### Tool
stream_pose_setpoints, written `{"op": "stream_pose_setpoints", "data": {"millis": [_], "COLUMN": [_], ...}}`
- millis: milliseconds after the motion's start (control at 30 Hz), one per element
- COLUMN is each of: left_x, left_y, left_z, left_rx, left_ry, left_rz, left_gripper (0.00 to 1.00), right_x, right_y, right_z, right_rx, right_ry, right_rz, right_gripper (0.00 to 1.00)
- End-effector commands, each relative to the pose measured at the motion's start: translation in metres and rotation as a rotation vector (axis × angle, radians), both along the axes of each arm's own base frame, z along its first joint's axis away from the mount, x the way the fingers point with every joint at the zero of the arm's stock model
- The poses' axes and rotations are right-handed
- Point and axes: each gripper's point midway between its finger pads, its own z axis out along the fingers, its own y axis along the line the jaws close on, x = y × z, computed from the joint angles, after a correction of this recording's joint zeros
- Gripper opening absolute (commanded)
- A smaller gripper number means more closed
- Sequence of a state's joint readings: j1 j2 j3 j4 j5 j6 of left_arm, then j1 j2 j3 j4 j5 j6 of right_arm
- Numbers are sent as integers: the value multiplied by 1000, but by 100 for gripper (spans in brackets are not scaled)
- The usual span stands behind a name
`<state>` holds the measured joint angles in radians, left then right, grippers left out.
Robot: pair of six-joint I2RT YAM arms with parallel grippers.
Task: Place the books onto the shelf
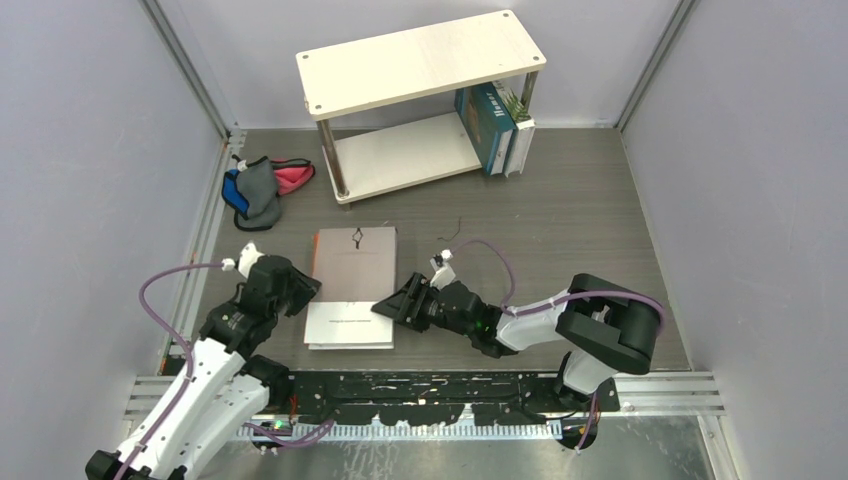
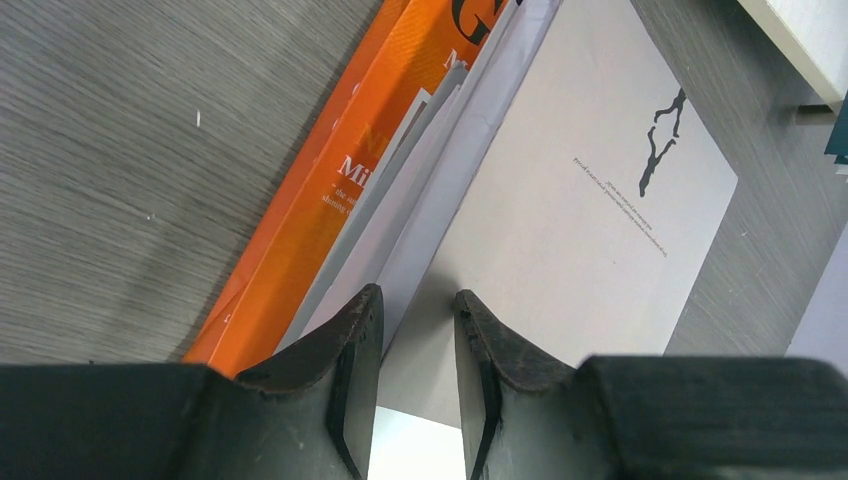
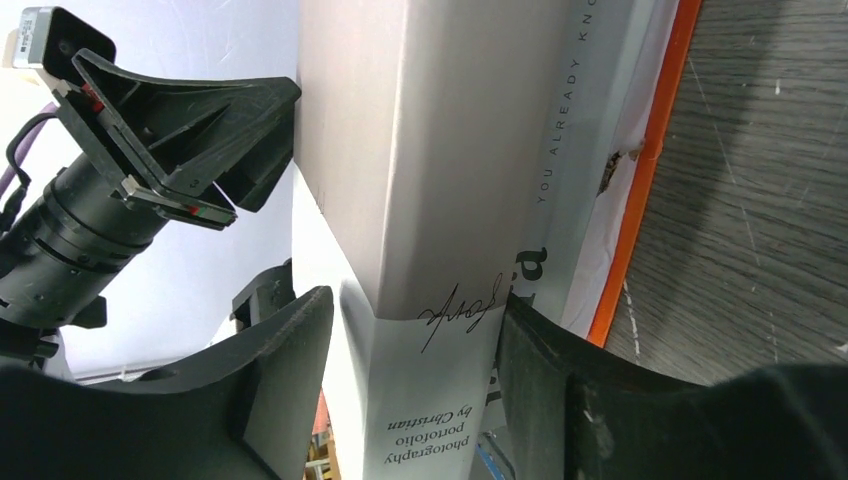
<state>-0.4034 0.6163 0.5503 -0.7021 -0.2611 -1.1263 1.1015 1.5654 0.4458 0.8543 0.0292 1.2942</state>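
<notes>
Left hand (image 2: 417,295): fingertips narrowly apart over left edge of grey-brown/white book (image 1: 352,285). Right hand (image 3: 415,305): wide, astride same book's right edge; whether clamped, cannot tell. Book tops stack on bench (image 1: 580,230). Orange book (image 2: 300,200) underneath shows mostly in wrist views. Shelf (image 1: 420,60) behind, teal book (image 1: 487,125) upright on lower board. Cloth bundle (image 1: 262,188) far left.

Shelf (image 1: 420,60): two cream boards on silver posts, standing at the far side of the table. On the right end of its lower tier, teal book (image 1: 487,128) and white plant-cover book (image 1: 520,135) stand upright, side by side. Nearer, a flat stack: grey-brown/white book (image 1: 352,285) on top, grey book (image 3: 590,150) under it, orange book (image 2: 300,200) lowest.
</notes>
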Motion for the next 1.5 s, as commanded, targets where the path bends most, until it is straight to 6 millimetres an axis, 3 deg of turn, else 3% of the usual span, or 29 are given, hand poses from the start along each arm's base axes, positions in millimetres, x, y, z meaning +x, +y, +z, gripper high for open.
{"op": "stream_pose_setpoints", "data": {"millis": [0,333,833,1467], "left_x": [0,-5,0,11], "left_y": [0,4,5,2], "left_z": [4,13,31,52], "left_rx": [-19,-26,-50,-50], "left_ry": [-17,-42,-83,-117], "left_rz": [8,24,52,45], "left_gripper": [32,34,40,41], "right_x": [2,1,7,51], "right_y": [8,-1,-18,-58], "right_z": [34,57,100,147], "right_rx": [116,41,-150,-300], "right_ry": [-43,-116,-285,-372], "right_rz": [-6,4,28,-22], "right_gripper": [63,52,47,43]}}
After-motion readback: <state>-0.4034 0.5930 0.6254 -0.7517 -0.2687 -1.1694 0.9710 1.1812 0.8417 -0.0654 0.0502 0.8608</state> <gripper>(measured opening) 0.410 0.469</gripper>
